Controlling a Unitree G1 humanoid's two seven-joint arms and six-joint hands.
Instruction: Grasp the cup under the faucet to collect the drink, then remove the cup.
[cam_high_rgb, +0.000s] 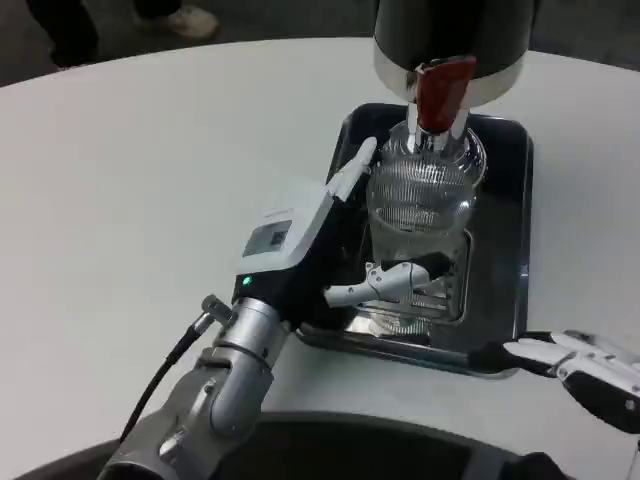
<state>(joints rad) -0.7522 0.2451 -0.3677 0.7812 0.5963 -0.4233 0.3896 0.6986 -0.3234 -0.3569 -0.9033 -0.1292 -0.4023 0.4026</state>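
Cup sits upper centre under the faucet, my left hand open beside it, right hand idle with fingers apart lower right; removal remains.

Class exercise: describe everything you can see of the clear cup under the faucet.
The cup is clear, ribbed and glass-like, rounded and standing upright. It sits on the dark tray directly beneath the red faucet lever of the dispenser. The left hand is beside it, fingers open. Whether it holds any drink cannot be told.
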